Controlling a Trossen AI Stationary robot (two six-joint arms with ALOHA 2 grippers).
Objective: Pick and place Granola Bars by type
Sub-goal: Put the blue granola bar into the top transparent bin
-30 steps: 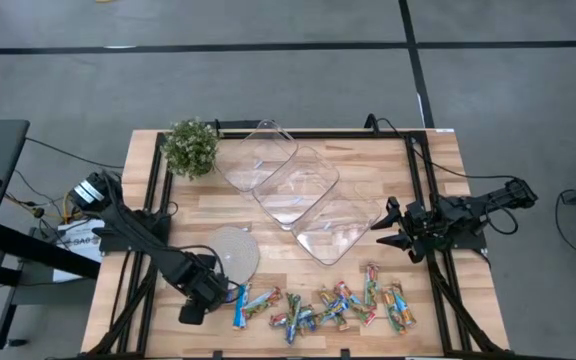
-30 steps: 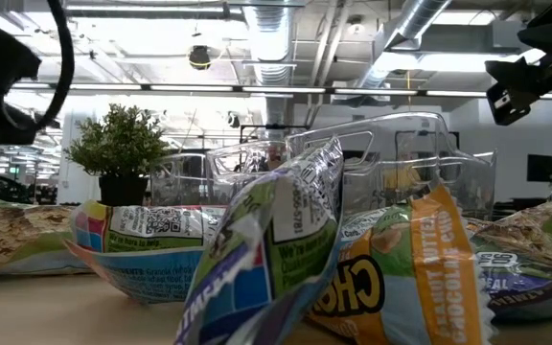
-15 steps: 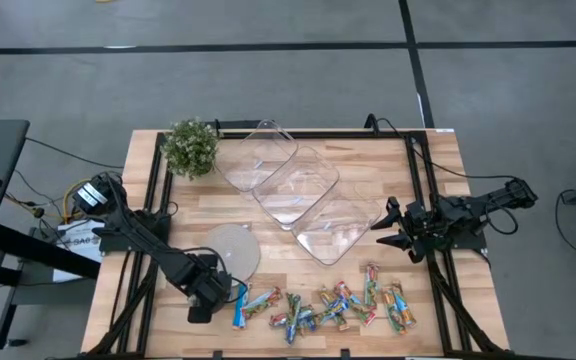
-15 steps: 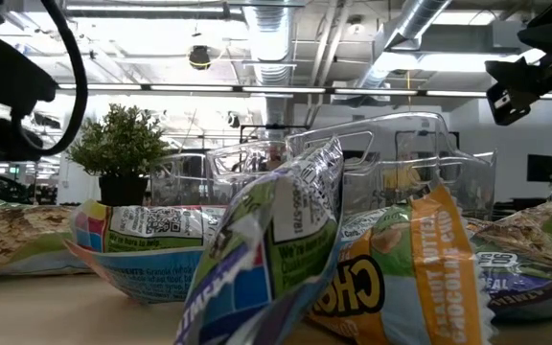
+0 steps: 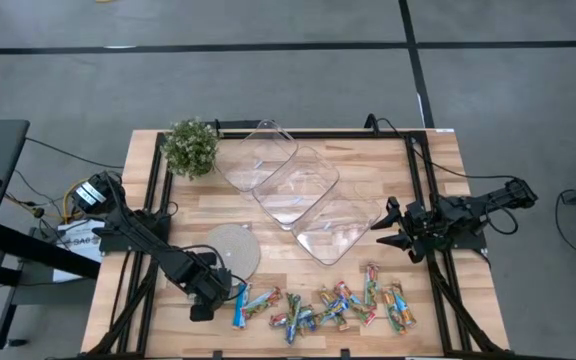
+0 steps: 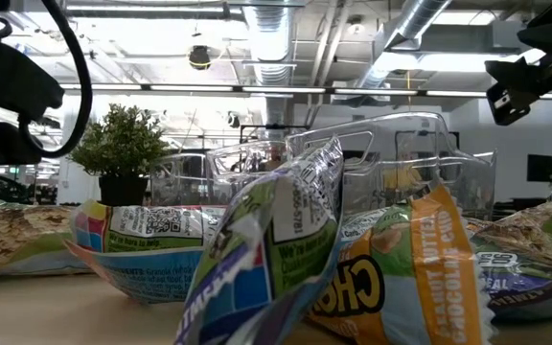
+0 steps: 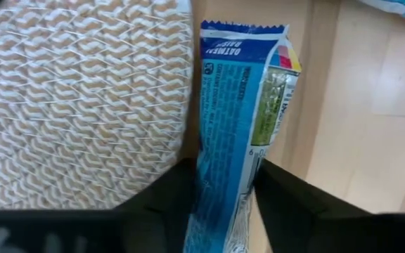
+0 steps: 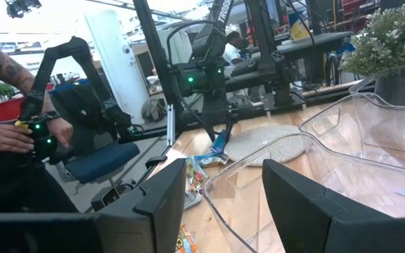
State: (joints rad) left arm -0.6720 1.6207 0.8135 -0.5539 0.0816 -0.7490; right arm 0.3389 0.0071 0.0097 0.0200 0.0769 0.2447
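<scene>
Several granola bars lie in a row near the table's front edge; some are blue and white, others multicoloured. They fill the low view's foreground. At the row's left end, a blue bar lies beside the round woven disc. My left gripper stands over it, pointing steeply down, closing on it. In the high view that gripper is just below the disc. My right gripper waits open by the table's right edge, holding nothing. My left gripper is closing its two fingers on the blue bar, on the two long edges near one end. The fingers come from above, pointing steeply down. The bar's other end reaches out past the fingers beside the disc. I cannot tell whether the bar is off the table.
Three clear plastic trays stand in a slanting row across the table's middle and far side. A small potted plant is at the far left corner. In the right wrist view a person's arm shows beyond the table.
My left gripper has shifted a little toward the table's right edge, closer to the blue bar at the row's left end, and its wrist has rolled slightly. The bars, trays and disc lie as before.
</scene>
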